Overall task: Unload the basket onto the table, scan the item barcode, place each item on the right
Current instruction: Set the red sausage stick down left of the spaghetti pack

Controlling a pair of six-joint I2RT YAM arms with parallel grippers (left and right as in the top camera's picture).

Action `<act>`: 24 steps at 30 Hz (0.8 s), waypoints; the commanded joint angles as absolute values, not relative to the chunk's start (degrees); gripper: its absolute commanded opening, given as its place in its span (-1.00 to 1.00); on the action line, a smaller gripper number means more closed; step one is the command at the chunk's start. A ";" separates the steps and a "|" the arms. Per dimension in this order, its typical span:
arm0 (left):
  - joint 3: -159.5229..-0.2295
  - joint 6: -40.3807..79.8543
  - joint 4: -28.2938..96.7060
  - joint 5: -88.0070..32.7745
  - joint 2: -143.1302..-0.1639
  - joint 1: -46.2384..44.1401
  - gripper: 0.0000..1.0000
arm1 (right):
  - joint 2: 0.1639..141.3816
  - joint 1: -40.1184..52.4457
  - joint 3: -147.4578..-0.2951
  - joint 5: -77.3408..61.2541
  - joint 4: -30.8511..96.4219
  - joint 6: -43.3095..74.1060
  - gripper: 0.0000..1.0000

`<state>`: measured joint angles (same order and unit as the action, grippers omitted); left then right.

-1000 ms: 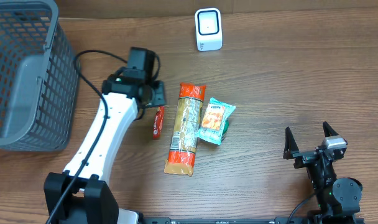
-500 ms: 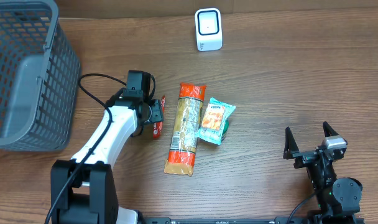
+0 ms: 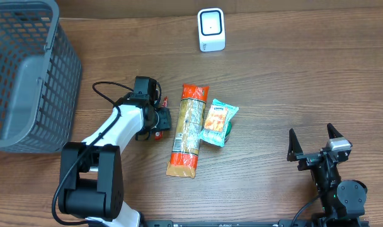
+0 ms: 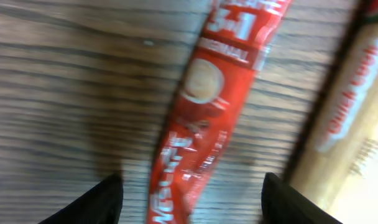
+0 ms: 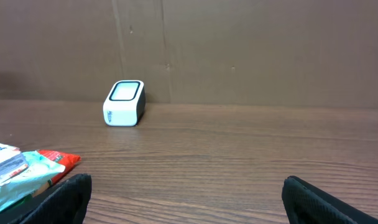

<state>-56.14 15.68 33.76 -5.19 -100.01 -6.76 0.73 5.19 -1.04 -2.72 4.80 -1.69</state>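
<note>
Left claw [image 4: 195, 199]: jaws apart and low over the table, one finger on either side of the sachet. Bare wood shows between each finger and the wrapper, so nothing is clamped.
Left fingers [image 4: 108, 198]: matt black with rounded tips. The lower edge of the wrist view cuts them off.
Sachet: a slim, glossy red foil stick sachet [image 4: 204, 106]. It lies flat on the wood, running lengthwise between the jaws.
Sachet print: white lettering and a pale round emblem, all blurred. Whether a barcode faces up cannot be told.
Sachet from overhead: mostly hidden under the left claw, with only red slivers showing at its ends.
Pasta packet: a long clear plastic packet with orange ends [image 3: 186, 129], filled with pale pasta. It lies just beside the sachet and roughly parallel to it.
Snack pouch: a small, crinkled teal pouch with an orange picture [image 3: 218, 122]. It touches the far side of the pasta packet.
Scanner: a small white box with rounded corners and a dark-rimmed pale window [image 3: 211, 29]. It stands upright at the far edge of the table, well apart from the sachet.
Basket: a grey plastic lattice basket [image 3: 28, 75] on the robot's left, cut off at the corner of the frame.
Table: brown, with a streaky wood grain [image 3: 292, 75].
Right claw [image 3: 314, 144]: black jaws spread wide and holding nothing. It is at the near edge, well apart from every packet.
</note>
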 commanded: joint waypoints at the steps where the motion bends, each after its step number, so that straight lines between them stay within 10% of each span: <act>1: -55.44 13.08 33.80 -11.05 -100.38 -7.20 0.24 | 0.16 5.06 -0.45 -2.61 4.64 -1.87 1.00; 18: -55.46 8.97 36.34 -8.88 -100.36 -7.57 0.11 | 0.16 5.06 -0.45 -2.61 4.64 -1.87 1.00; 24: -58.30 9.02 41.28 -8.36 -95.29 -7.05 0.35 | 0.16 5.06 -0.45 -2.61 4.64 -1.87 1.00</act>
